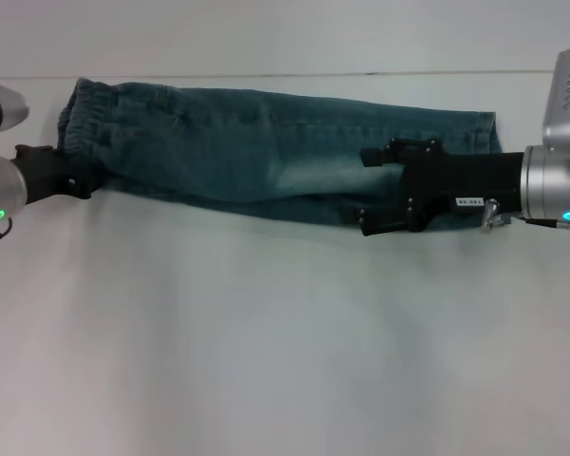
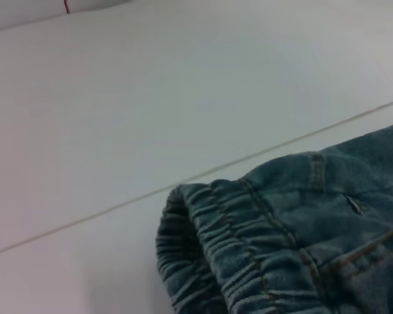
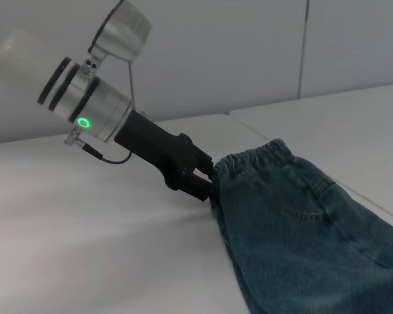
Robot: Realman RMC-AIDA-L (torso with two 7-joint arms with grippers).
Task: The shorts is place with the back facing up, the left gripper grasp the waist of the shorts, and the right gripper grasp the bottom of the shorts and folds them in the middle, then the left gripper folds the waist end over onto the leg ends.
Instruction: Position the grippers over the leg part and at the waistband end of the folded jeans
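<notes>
The shorts (image 1: 266, 152) lie folded lengthwise into a long narrow strip across the far part of the white table. The waist of the shorts (image 1: 81, 119) is the ruffled end on the left, seen close up in the left wrist view (image 2: 249, 261). My left gripper (image 1: 84, 180) is closing on the waist's near corner, which the right wrist view also shows (image 3: 208, 185). The bottom of the shorts (image 1: 484, 133) lies flat at the right end. My right gripper (image 1: 366, 190) is over the right half of the shorts, open, with nothing between its fingers.
A table seam (image 1: 266, 74) runs just behind the shorts, with more white tabletop beyond it. Bare white tabletop (image 1: 266, 332) stretches in front of the shorts toward me.
</notes>
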